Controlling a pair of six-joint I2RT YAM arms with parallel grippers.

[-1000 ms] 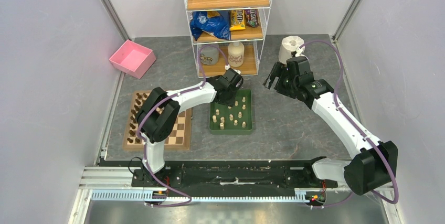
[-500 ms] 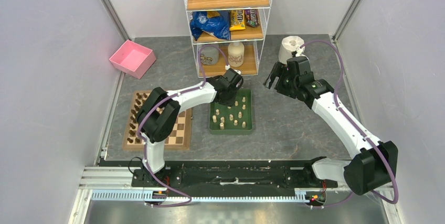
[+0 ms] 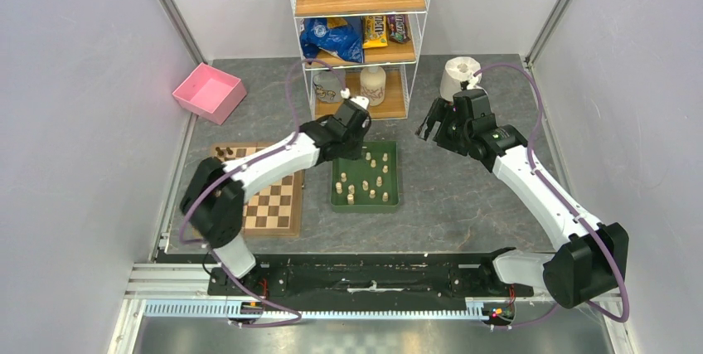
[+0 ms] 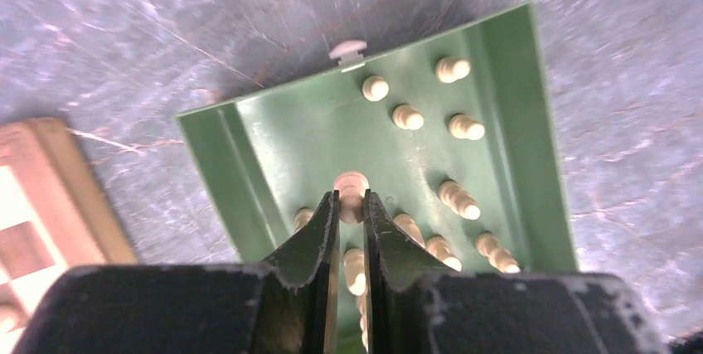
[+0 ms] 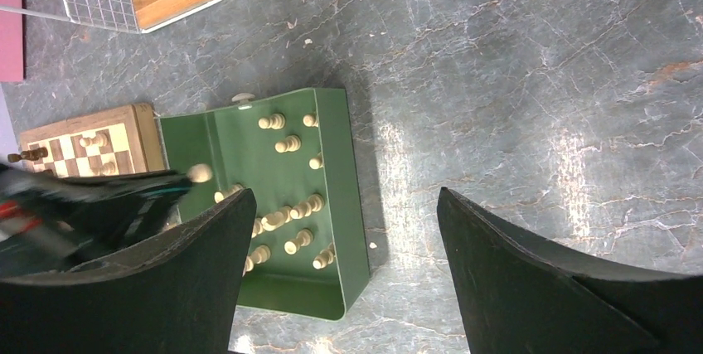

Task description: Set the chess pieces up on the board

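Observation:
My left gripper point(image 4: 350, 206) is shut on a pale cream chess piece point(image 4: 351, 188) and holds it above the green tray point(image 4: 273, 138). Several more pale chess pieces point(image 3: 366, 185) stand or lie in that tray point(image 3: 365, 206). The board point(image 3: 273, 205) lies left of the tray, partly under the left arm, with a few dark pieces point(image 3: 224, 152) at its far edge. In the right wrist view the board point(image 5: 83, 134) carries some pale pieces. My right gripper point(image 3: 429, 128) hangs open and empty to the right of the tray, its jaws wide apart over the tabletop point(image 5: 344, 196).
A wire shelf unit point(image 3: 361, 39) with jars and snack bags stands behind the tray. A pink box point(image 3: 209, 93) sits at the back left. A white roll point(image 3: 458, 76) stands at the back right, just behind the right gripper. Walls close in on both sides.
The left gripper has closed on a pale piece in the tray. The left arm has since risen, its gripper staying over the tray. The right arm has stayed still.

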